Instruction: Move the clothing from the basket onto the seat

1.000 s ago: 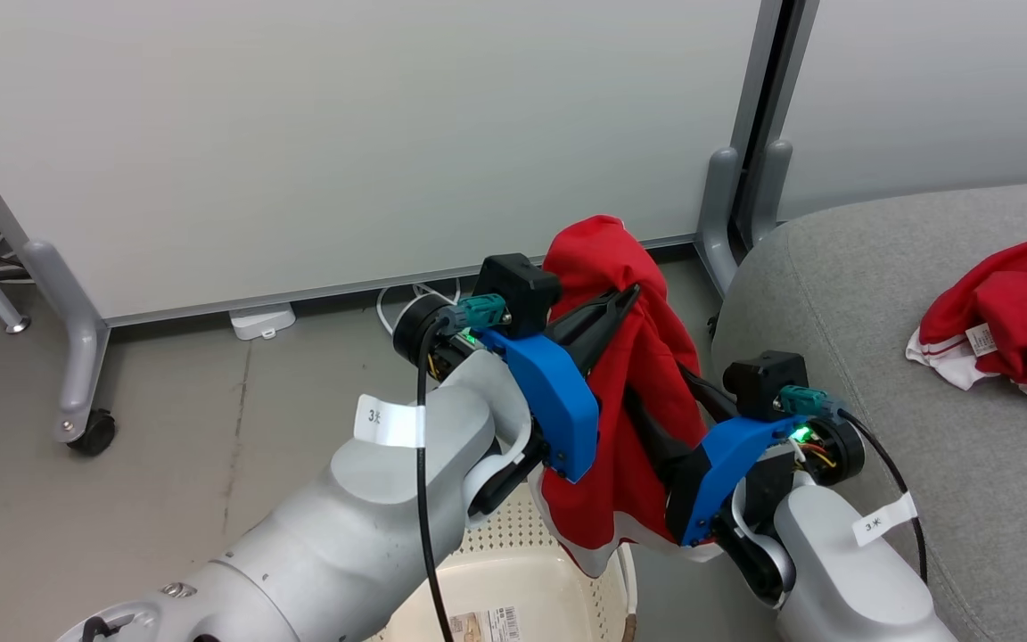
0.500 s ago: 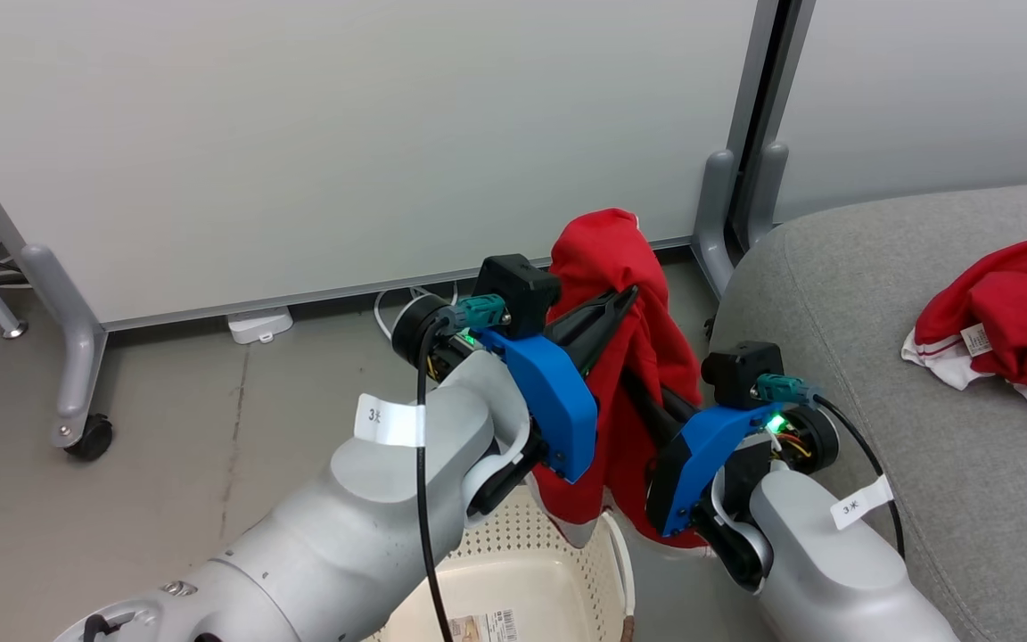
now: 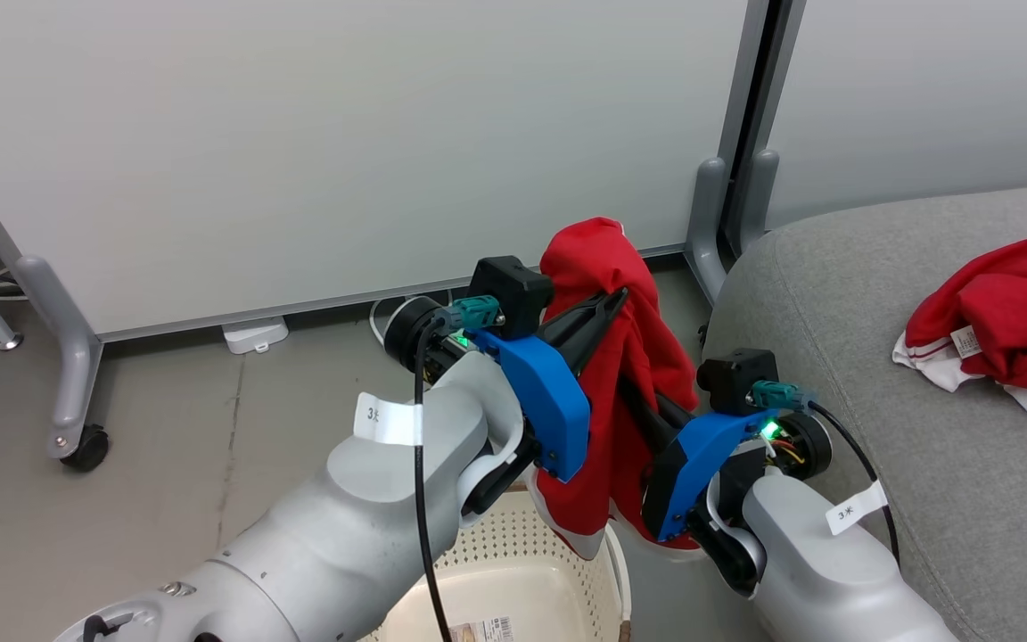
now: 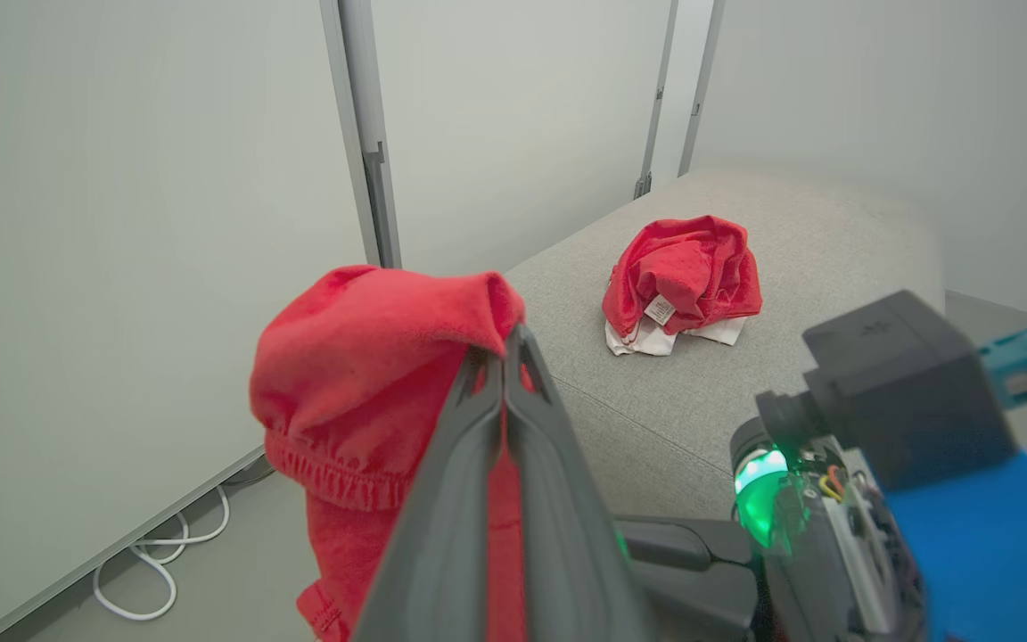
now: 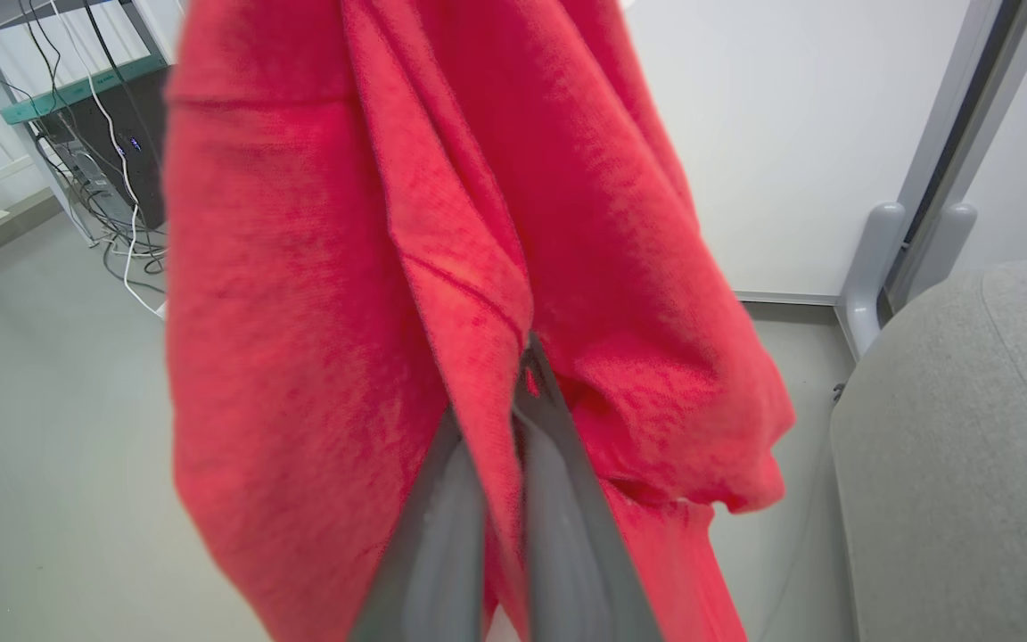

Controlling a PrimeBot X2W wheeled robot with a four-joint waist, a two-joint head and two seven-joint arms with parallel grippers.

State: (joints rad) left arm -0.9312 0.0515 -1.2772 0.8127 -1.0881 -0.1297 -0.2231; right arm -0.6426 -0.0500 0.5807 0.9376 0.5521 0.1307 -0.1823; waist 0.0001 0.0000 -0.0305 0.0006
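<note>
Red garment [image 3: 649, 343] clamped by left hand [image 4: 509, 343], right hand [image 5: 527, 374]; 2nd garment [image 3: 1013, 312] on seat [image 3: 834, 294]; 1 basket [image 3: 522, 588].

White partition panels [image 3: 344, 134], grey castered legs [image 3: 68, 392]; grey floor [image 3: 166, 499]; white plug box [image 3: 253, 334].

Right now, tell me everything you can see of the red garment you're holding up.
The held red garment is soft, knit-looking fabric, bright red with a gathered elastic band and white trim along its lower hem. It hangs crumpled in the air, its top draped over the shut left hand, while the shut right hand pinches a fold lower down. Its hem dangles over the cream basket; contact there is unclear.
</note>
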